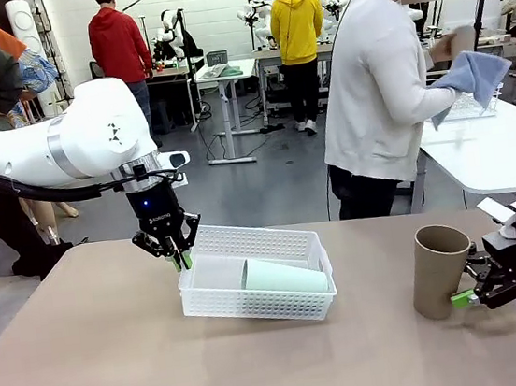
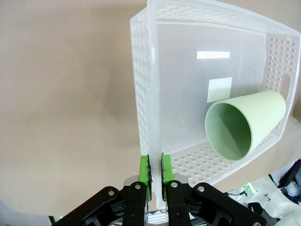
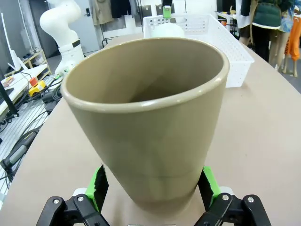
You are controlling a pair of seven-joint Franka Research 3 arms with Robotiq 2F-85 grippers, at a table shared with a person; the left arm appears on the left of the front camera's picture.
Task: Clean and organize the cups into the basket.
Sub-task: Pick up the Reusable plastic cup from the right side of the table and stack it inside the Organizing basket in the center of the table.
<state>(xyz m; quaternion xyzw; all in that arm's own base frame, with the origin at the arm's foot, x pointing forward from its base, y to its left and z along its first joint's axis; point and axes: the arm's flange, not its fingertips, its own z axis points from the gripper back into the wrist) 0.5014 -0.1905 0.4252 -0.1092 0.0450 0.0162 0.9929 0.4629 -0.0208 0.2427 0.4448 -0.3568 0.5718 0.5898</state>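
Cups are the matter: the nearest is a matte cardboard-brown tapered tumbler [image 1: 442, 269], standing mouth up on the pale beige table [image 1: 121, 379] at the robot's right, well apart from the basket. The right gripper [image 1: 469, 282] lies low and level beside it, jaws spread wide so that the green pads [image 3: 99, 186] flank the cup's narrow foot, one on each side. Nothing shows them pressing in, so I read them as open and set for a low grasp where the taper is slimmest. The tumbler is plain, thick-rimmed, empty and without a handle.

Further in, at the table's middle, is the shallow white plastic basket with lattice walls [image 1: 253, 305]. It appears tilted, its left end raised and its right corner down on the table. The left gripper [image 1: 179, 257] comes down from above with its fingers shut on the rim of that left wall, which likely accounts for the tilt; the hold probably steadies or repositions the basket for the next cup. Inside lies a pale mint-green tumbler [image 1: 287, 276] on its side, mouth towards the held wall, foot near the opposite one.

Across the table a person in a white top [image 1: 373, 94] stands turned aside, hands on a blue cloth [image 1: 475, 77].
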